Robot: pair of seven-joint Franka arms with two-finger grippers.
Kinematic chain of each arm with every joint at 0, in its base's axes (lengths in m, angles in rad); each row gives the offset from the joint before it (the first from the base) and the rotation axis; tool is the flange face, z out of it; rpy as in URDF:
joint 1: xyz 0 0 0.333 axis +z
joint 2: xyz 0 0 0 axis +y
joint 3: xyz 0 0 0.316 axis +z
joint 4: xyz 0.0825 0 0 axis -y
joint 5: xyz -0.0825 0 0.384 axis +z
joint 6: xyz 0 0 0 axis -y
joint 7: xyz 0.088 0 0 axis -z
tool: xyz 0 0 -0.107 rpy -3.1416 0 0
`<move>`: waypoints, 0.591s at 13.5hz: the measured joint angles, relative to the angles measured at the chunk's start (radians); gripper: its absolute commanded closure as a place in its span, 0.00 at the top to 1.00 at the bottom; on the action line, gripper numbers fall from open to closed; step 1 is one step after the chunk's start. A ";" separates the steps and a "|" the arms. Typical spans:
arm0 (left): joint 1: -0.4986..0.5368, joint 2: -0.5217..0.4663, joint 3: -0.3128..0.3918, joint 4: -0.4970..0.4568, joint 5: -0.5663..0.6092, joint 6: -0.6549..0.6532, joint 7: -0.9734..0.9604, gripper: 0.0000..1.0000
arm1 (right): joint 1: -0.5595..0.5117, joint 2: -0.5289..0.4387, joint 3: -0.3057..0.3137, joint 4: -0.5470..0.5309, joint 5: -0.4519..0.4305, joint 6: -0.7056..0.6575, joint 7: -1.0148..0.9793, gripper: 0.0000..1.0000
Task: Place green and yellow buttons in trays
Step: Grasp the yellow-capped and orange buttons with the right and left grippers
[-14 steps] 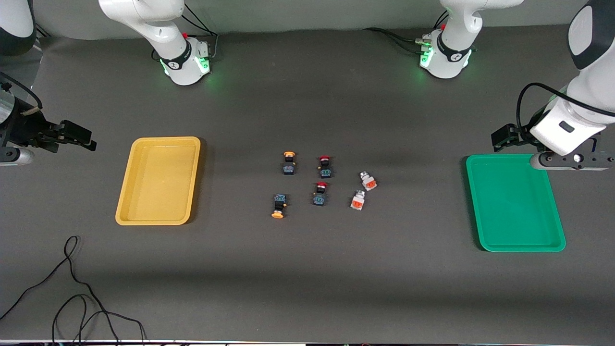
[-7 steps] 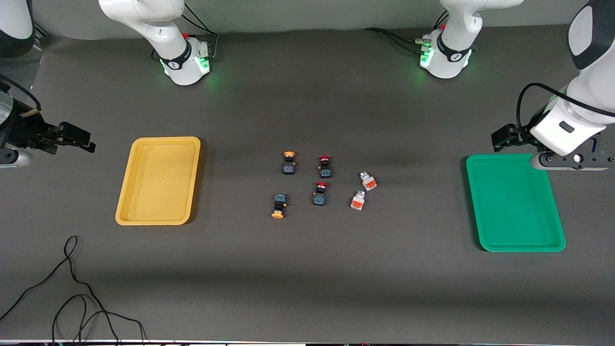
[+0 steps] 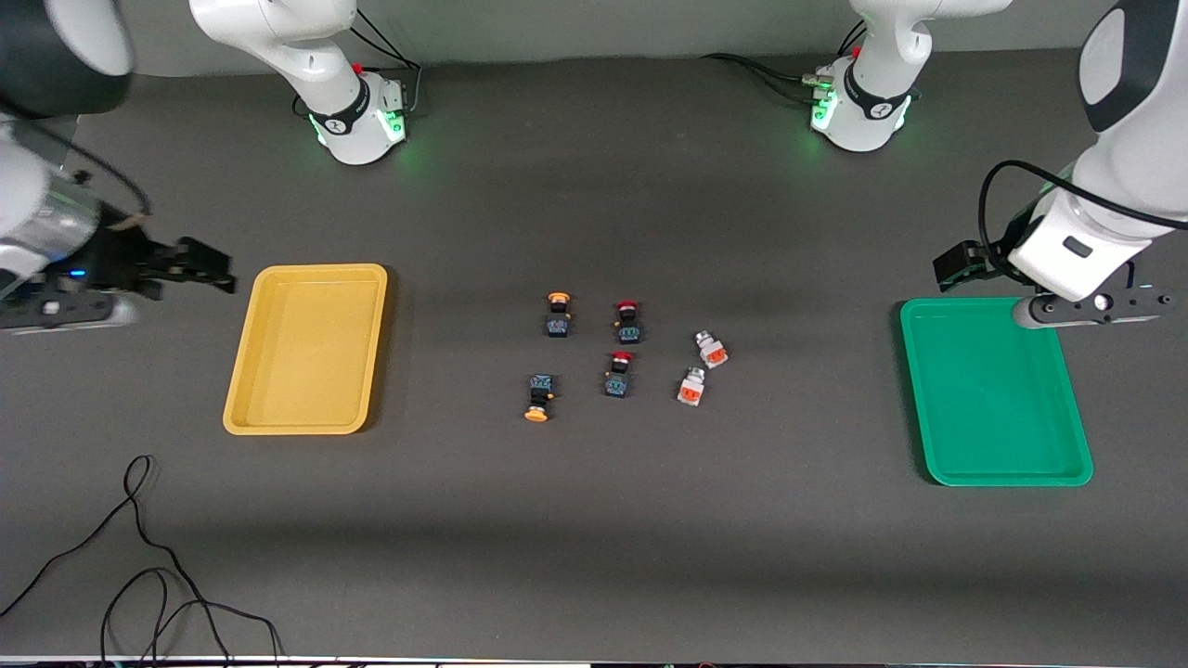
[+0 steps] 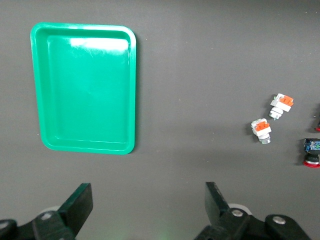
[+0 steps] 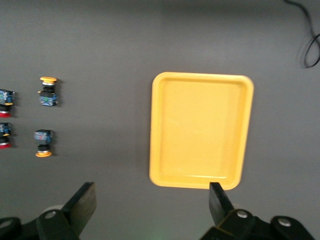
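Observation:
Two yellow-capped buttons (image 3: 558, 315) (image 3: 538, 397) and two white-grey buttons with orange blocks (image 3: 711, 349) (image 3: 690, 386) lie mid-table. The yellow tray (image 3: 306, 408) lies toward the right arm's end and the green tray (image 3: 993, 436) toward the left arm's end; both hold nothing. My right gripper (image 5: 152, 210) is open and empty, up in the air beside the yellow tray (image 5: 200, 100). My left gripper (image 4: 148, 210) is open and empty, up in the air by the green tray's (image 4: 85, 90) edge. The white-grey buttons (image 4: 281, 104) (image 4: 261, 129) show in the left wrist view and the yellow-capped ones (image 5: 48, 92) (image 5: 42, 141) in the right wrist view.
Two red-capped dark switches (image 3: 628, 322) (image 3: 619, 374) lie between the yellow-capped and white-grey buttons. A black cable (image 3: 139, 557) loops on the table near the front camera at the right arm's end. The arm bases (image 3: 357, 121) (image 3: 858, 111) stand along the table's back edge.
My right arm has swung in toward the yellow tray. My left arm has shifted slightly toward the middle. The buttons and trays have not moved.

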 measured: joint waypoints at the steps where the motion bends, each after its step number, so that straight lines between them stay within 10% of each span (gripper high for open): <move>1: -0.003 0.000 -0.001 0.000 0.000 0.000 -0.006 1.00 | 0.049 0.001 0.002 -0.006 0.000 0.000 0.065 1.00; 8: -0.010 0.035 -0.074 0.008 -0.007 0.009 -0.077 1.00 | 0.441 0.015 0.010 -0.143 0.002 0.191 0.533 1.00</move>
